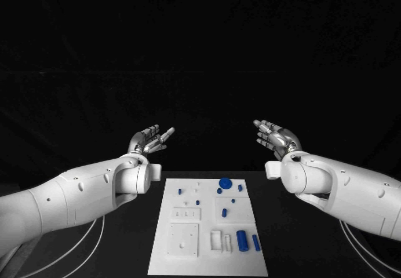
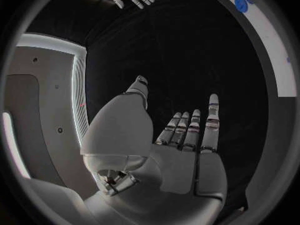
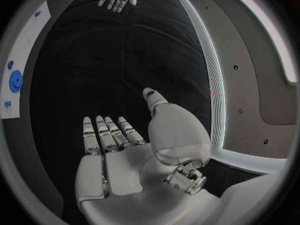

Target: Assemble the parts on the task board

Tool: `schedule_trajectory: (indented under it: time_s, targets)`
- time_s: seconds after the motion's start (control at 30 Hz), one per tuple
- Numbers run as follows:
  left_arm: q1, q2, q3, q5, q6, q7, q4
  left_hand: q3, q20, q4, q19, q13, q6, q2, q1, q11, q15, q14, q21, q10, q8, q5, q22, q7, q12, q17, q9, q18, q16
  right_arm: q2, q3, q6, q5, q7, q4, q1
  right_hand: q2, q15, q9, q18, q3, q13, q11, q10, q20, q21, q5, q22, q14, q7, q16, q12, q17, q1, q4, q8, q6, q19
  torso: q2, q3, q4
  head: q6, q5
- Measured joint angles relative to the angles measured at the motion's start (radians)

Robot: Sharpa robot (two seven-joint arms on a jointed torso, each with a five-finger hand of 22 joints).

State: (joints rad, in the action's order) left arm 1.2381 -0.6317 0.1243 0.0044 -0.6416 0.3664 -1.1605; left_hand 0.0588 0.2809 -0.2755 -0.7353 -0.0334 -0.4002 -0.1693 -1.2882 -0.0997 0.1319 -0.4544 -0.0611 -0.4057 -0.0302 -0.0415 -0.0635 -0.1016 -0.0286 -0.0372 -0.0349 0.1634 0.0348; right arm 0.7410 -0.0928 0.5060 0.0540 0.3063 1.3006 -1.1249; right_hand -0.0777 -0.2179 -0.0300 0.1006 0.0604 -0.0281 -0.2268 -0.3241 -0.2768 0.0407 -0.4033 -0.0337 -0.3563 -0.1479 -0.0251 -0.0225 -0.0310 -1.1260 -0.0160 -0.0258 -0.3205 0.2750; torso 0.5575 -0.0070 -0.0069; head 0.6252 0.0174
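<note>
The task board (image 1: 209, 231) lies flat on the black table (image 1: 125, 243), in the middle of the head view and close to the robot, between the two white forearms. Both hands are raised well beyond its far edge and above it, well apart from the board and from every part on it.

On the board, a round blue disc (image 1: 225, 183) sits near the far edge, with a small blue piece (image 1: 240, 187) just beside it on the right and another small blue piece (image 1: 221, 191) just in front of it. A small blue peg (image 1: 179, 191) lies toward the far left side. Further in, a short blue piece (image 1: 224, 212) rests near the middle of the right half. At the near right, a long blue cylinder (image 1: 241, 240) lies lengthwise, with a thinner blue rod (image 1: 255, 242) just beside it on its right. White blocks (image 1: 221, 240) stand just left of the cylinder. A raised white square plate (image 1: 183, 238) occupies the near left part of the board; whether anything sits in its recesses is too small to tell.

The left hand (image 1: 149, 139) is held up with fingers extended and slightly apart, palm facing inward, holding nothing and touching nothing. The right hand (image 1: 276, 138) mirrors it: fingers stretched out and spread, empty, touching nothing. The two hands face each other with a wide gap between them. In the left wrist view the left hand (image 2: 187, 150) shows flat fingers side by side and the thumb standing off; the right wrist view shows the right hand (image 3: 125, 150) the same way
</note>
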Motion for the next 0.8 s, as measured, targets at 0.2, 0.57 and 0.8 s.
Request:
schedule_trajectory:
  time_s: [0.2,0.57,0.8]
  targets:
    - [0.052,0.038,0.029,0.000,0.073,-0.068,0.113,0.003,0.007,-0.010,-0.025,-0.001,-0.018,-0.006,-0.037,-0.002,0.002,-0.016,0.000,-0.016,0.000,0.000,-0.003,-0.004,-0.004,-0.001,-0.002,0.016,0.000,-0.013,-0.029,-0.157,0.043,-0.114,-0.091,-0.027,0.001,-0.003,-0.002,0.015,0.002,-0.003,-0.001,-0.042,-0.002,0.006,-0.003,-0.003,-0.040,0.000,-0.004,-0.004,-0.002,-0.051,0.033,-0.005,-0.036,0.028,0.000,-0.0001,0.0000,0.000,0.000]
    - [0.069,0.023,0.039,-0.002,0.150,-0.120,0.116,0.010,-0.012,0.059,-0.130,-0.016,-0.227,0.080,-0.059,-0.046,0.023,-0.320,-0.047,-0.313,-0.033,-0.001,-0.020,-0.046,-0.029,-0.018,-0.016,0.047,0.041,-0.049,-0.043,-0.271,0.298,-0.200,-0.214,-0.028,0.042,0.020,-0.017,0.015,0.068,-0.018,0.023,-0.378,0.051,0.091,-0.003,-0.027,-0.423,-0.027,-0.025,-0.018,-0.020,-0.139,0.164,-0.020,-0.340,0.352,0.002,-0.0033,0.0030,0.019,0.009]
    - [0.071,-0.025,0.041,-0.022,0.182,-0.119,0.046,-0.035,-0.183,0.248,-0.337,-0.026,-0.625,0.198,-0.069,-0.008,-0.035,-0.756,-0.169,-0.774,-0.039,-0.068,-0.061,-0.032,-0.033,-0.047,-0.033,-0.056,0.077,-0.061,-0.043,-0.245,0.683,-0.201,-0.218,-0.024,0.069,0.106,-0.029,0.015,0.153,-0.026,0.077,-0.651,0.150,0.192,0.028,-0.052,-0.776,-0.006,-0.052,-0.026,-0.041,-0.136,0.238,-0.032,-0.611,0.638,0.014,-0.0052,0.0120,0.026,0.008]
